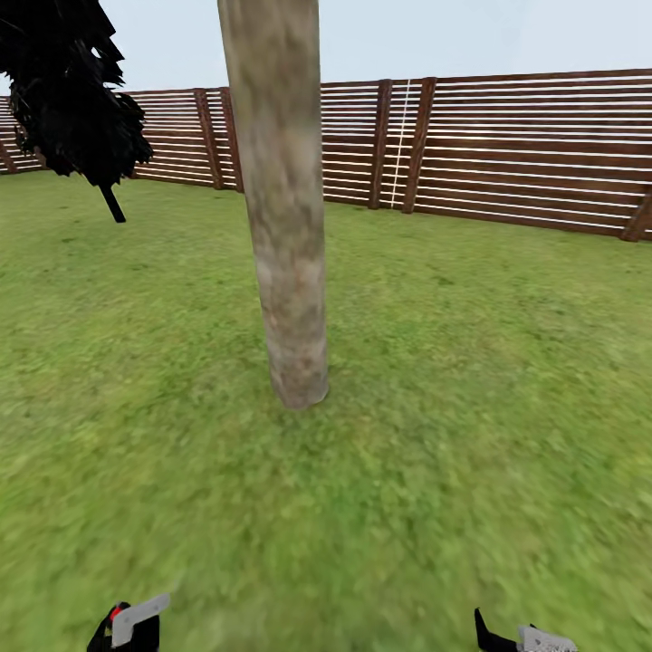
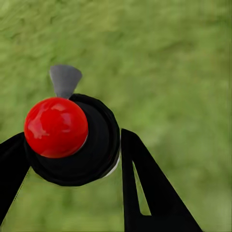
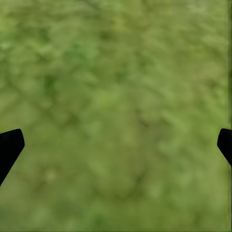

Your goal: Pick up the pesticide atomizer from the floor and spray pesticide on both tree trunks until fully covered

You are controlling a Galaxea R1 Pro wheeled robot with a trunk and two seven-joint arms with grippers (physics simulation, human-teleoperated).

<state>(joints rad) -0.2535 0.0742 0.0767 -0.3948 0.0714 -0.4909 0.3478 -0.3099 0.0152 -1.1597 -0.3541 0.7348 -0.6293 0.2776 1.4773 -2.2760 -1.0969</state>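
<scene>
The pesticide atomizer sat between the two black fingers of your left gripper, clamped on its dark round body. In the left wrist view its glossy red knob faced the camera, and a grey nozzle tip projected beyond it over blurred grass. In the head view the same unit appeared at the lower edge, left of centre, showing a grey part and a trace of red.

Your right gripper was spread wide and held nothing; its fingertips stood at opposite edges of the right wrist view, with lawn between them. In the head view it sat low at the right.

The tree trunk stood directly ahead of you, centred, pale grey-beige with mottled patches, its base planted in the lawn. It was well apart from both grippers. A brown slat fence closed the background. A slim black tree stood at far left, near the fence.
</scene>
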